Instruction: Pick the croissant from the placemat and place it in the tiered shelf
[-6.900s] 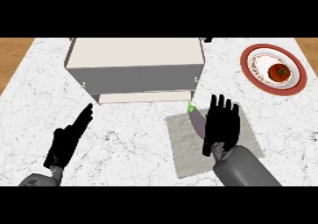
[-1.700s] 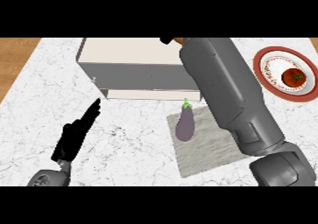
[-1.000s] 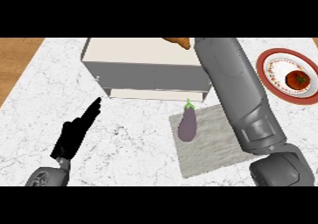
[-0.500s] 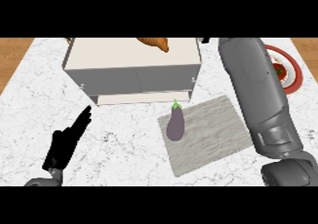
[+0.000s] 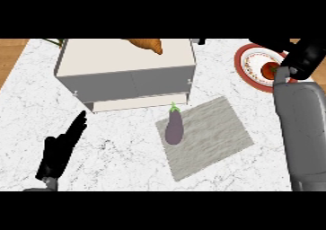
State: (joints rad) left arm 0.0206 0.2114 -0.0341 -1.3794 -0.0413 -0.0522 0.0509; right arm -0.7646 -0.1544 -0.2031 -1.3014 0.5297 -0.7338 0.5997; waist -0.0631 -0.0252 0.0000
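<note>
The brown croissant [image 5: 147, 44] lies on the back part of the top of the pale tiered shelf [image 5: 119, 63], with no hand touching it. My right hand [image 5: 306, 55] hangs at the far right, over the edge of the red plate, well apart from the croissant; its grey forearm runs down the right edge. The grey placemat [image 5: 215, 137] lies in front of the shelf and carries only a purple eggplant [image 5: 174, 129]. My left hand [image 5: 59, 152] rests open at the lower left, fingers straight and pointing up towards the shelf.
A red-rimmed plate [image 5: 248, 67] with a small red food item [image 5: 270, 70] sits at the back right, partly behind my right hand. The white marble counter [image 5: 119, 148] ends at wooden floor strips on both upper sides.
My right arm has drawn back from over the shelf to the far right. The croissant, earlier at the hand, now lies alone on the shelf top. The left hand stays put.
</note>
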